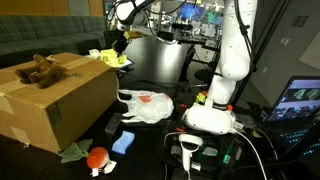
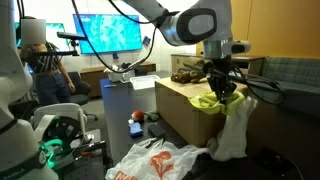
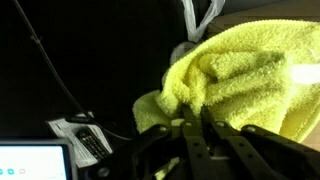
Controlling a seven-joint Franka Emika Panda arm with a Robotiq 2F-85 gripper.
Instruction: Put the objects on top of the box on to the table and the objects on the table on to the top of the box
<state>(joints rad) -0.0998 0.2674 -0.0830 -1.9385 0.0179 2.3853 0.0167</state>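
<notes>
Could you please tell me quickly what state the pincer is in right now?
The pincer is closed, holding the yellow towel.

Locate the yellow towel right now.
In an exterior view the yellow towel is pinched in the gripper at the top edge of the box, apart from the brown plush toy.
</notes>
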